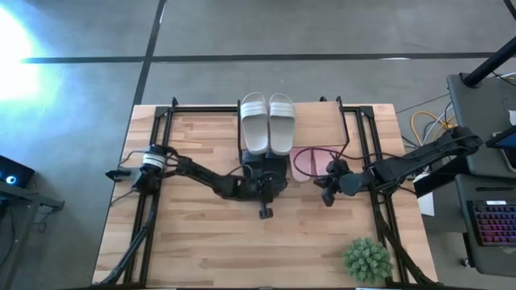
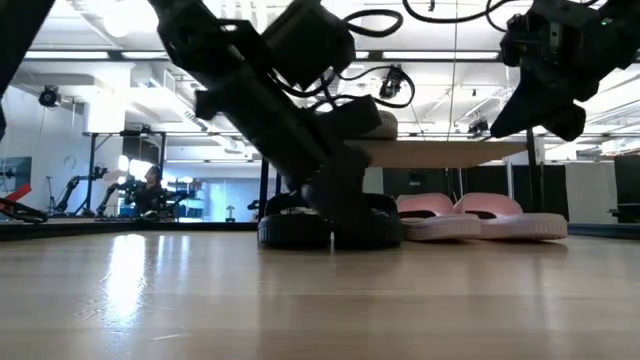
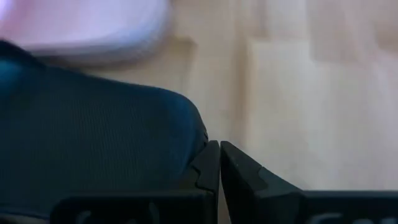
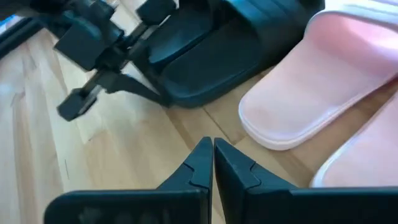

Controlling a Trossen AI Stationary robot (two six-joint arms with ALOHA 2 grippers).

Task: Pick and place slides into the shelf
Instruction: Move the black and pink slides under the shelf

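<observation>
A small green plant (image 1: pixel 368 258) sits at the near right corner of the wooden table (image 1: pixel 201 242). Farther in, at mid-table, the left gripper (image 1: pixel 266 193) is low beside the black slides (image 1: pixel 264 169), its fingers (image 3: pixel 208 168) pressed together and holding nothing; the left wrist view shows them right alongside a black slide's ribbed rubber. To the right, the right gripper (image 1: pixel 328 192) hangs above the table just near of the pink slides (image 1: pixel 310 163), its jaws likewise shut and empty. The black pair and the pink pair lie side by side on the table under the near edge of the shelf (image 1: pixel 322 121). At the far side, the pale grey slides (image 1: pixel 268 122) lie together on the shelf's light wooden board.
</observation>
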